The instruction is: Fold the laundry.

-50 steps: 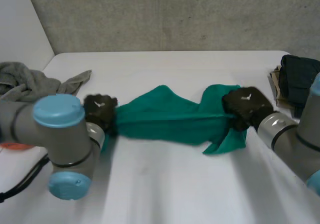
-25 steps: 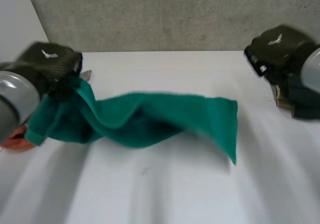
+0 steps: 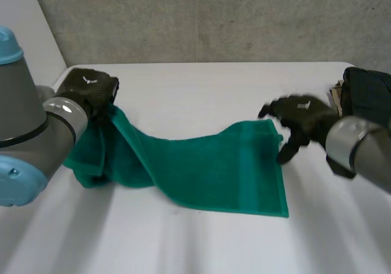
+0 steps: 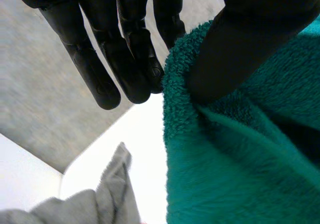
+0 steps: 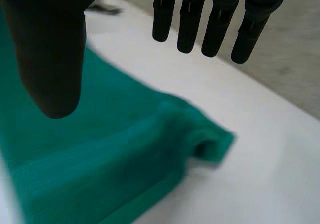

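Wall: grey and rough, behind a white tabletop.
Towel: green. One end is lifted up at the left hand. The rest slopes down and lies flat on the tabletop, reaching toward the right hand.
Left hand: at the left side of the tabletop, holding the raised end of the towel. Some towel hangs in a bunch under it.
Left fingers: seen from the left wrist, the thumb presses on the towel's edge. The fingers sit just behind that edge, so the towel is pinched between them.
Right hand: just beside the towel's far right corner.
Right fingers: straight and spread out, holding nothing. The towel's corner lies below the thumb and palm, not touching them.
Grey cloth: on the tabletop near the left hand, apart from the towel.
Dark pile: at the right edge of the tabletop, near the right arm.
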Controlling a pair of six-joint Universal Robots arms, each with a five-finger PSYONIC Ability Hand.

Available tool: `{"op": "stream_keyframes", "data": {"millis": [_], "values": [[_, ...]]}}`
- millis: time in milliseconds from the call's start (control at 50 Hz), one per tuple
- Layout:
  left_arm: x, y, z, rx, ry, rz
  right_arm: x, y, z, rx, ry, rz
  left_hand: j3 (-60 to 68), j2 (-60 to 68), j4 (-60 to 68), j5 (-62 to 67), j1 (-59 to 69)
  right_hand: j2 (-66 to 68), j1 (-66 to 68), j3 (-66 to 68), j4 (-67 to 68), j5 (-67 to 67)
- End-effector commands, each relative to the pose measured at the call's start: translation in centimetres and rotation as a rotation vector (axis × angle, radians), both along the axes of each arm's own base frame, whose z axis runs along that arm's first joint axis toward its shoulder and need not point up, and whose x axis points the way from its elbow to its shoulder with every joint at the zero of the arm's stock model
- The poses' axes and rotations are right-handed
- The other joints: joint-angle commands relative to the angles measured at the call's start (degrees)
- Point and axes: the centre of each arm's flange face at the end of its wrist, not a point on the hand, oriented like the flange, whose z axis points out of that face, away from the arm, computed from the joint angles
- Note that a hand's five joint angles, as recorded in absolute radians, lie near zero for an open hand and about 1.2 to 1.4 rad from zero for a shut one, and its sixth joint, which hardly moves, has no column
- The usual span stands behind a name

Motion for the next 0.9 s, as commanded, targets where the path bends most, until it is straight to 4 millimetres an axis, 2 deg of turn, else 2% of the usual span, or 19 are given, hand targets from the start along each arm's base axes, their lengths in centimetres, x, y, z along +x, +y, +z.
{"op": "stream_keyframes", "data": {"millis": [20,100,140,300,640,900], "values": [[0.1,-1.1,0.0,-0.063,-0.008,-0.002,-0.2,5.2,-4.3,0.004,0.065,0.164,11.87,11.48,11.32,14.83,14.80,2.58,2.80,2.38,2.52,3.46],[-0.1,-1.4,-0.5,-0.047,-0.014,-0.004,0.0,6.1,-6.5,-0.049,0.077,0.174,11.87,11.48,11.32,14.83,14.80,3.09,3.31,2.88,3.02,3.97],[-0.2,-1.5,-0.7,-0.040,-0.016,-0.004,0.0,6.0,-7.8,-0.074,0.089,0.164,11.87,11.48,11.32,14.83,14.80,5.09,5.31,4.89,5.03,5.97],[-0.4,-1.6,-0.8,-0.034,-0.002,0.000,0.6,5.4,-10.5,-0.155,0.123,0.179,11.87,11.48,11.32,14.83,14.80,11.98,12.20,11.78,11.92,12.86],[0.2,-1.8,-0.7,-0.028,0.016,0.016,1.0,3.9,-12.9,-0.200,0.168,0.191,11.87,11.48,11.32,14.83,14.80,13.68,13.90,13.48,13.62,14.57],[0.2,-1.6,-0.6,-0.021,0.022,0.016,1.3,2.4,-12.5,-0.269,0.168,0.168,11.87,11.48,11.32,14.83,14.80,13.85,14.07,13.65,13.79,14.73]]}}
